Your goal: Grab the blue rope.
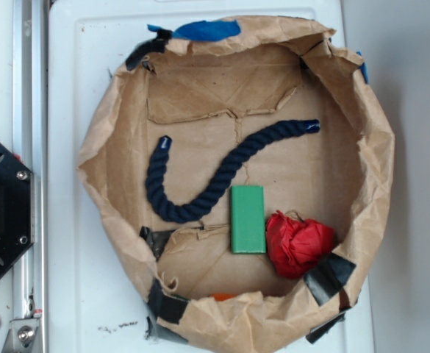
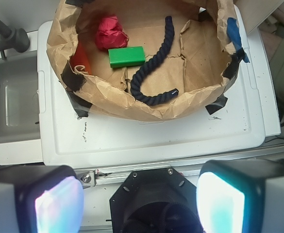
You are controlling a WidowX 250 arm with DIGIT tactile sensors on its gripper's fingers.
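Your gripper (image 2: 139,204) hangs high above the near edge of the white table (image 2: 146,136), its two fingers (image 2: 47,199) spread wide apart at the bottom of the wrist view with nothing between them. From there, the paper basket (image 2: 132,104) sits well ahead of the hand, across a stretch of bare white tabletop. The blue rope (image 2: 154,58) lies inside it on the brown paper floor, ahead of the hand and roughly in line with the gap between the fingers. It starts with one bound end close behind the basket's near wall, loops round in a hook to the left, then runs away from you toward the far wall, ending slightly right of centre. In the exterior view the same rope (image 1: 207,176) shows as a long curve across the middle of the basket, untouched and lying flat. Just left of the rope's far half is the green block (image 2: 126,56), close beside it; whether they touch you cannot tell. Beyond the block, farther from the hand and a little more to the left, rests the crumpled red cloth (image 2: 110,31). A strip of blue tape (image 2: 235,36) clings to the basket's rim, ahead and to the right of the hand.
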